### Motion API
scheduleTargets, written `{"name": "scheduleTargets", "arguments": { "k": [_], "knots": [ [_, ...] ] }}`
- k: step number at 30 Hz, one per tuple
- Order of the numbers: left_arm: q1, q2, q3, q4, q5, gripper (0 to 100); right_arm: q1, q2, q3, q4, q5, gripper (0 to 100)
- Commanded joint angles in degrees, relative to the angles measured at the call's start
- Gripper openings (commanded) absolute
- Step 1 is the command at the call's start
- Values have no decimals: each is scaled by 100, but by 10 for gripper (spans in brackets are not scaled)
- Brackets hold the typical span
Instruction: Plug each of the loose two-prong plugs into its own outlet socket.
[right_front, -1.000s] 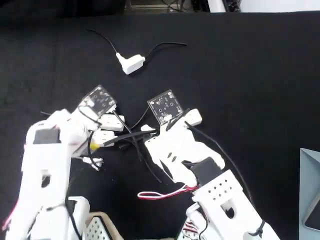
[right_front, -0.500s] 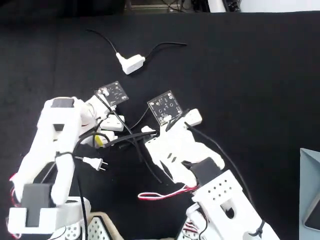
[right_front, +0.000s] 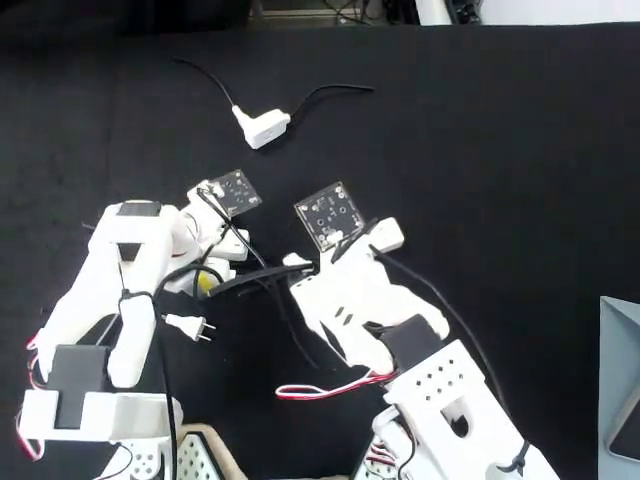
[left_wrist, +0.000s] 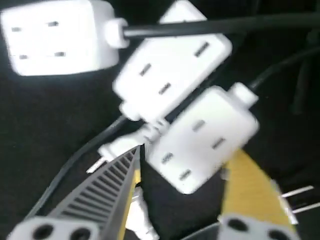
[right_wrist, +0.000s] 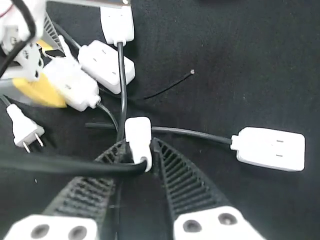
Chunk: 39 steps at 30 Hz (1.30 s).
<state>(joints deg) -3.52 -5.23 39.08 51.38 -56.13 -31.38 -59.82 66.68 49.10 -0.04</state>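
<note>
Every socket (left_wrist: 205, 137) and plug (right_wrist: 22, 125) is white with a black cord (right_wrist: 120, 75), the table (right_front: 500, 150) is black, the arms (right_front: 110, 300) are white, and the left gripper (left_wrist: 182, 165) shows yellow and ribbed grey.

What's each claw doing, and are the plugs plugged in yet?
Right claw, shut on a white plug.
Left claw, around an outlet socket, grip unclear.
Pronged plug, unplugged, lying loose.
Other socket, slots empty.
</note>
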Motion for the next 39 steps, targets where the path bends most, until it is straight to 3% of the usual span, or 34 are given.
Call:
{"name": "scheduleTargets", "arguments": {
  "k": [1, 9, 13, 18, 25, 31, 39],
  "knots": [
    [365, -141, 119, -62, 448, 96, 53, -110, -92, 132, -9, 11],
    [1367, -1187, 259, 1187, 1855, 85, 325, -119, -268, 387, 141, 11],
    [1604, -1662, 268, 1582, 2523, 164, 554, -119, -479, 695, 193, 11],
    [1560, -1978, 268, 1899, 2945, 321, 545, -119, -497, 774, 193, 11],
    [1516, -2066, 532, 2057, 3068, 335, 527, -119, -479, 782, 193, 11],
    [523, -2488, 558, 2048, 3051, 309, 211, -84, -479, 782, 193, 11],
    [-910, -4246, 936, 2084, 3086, 297, -686, -66, -470, 730, 141, 11]
  ]
}}
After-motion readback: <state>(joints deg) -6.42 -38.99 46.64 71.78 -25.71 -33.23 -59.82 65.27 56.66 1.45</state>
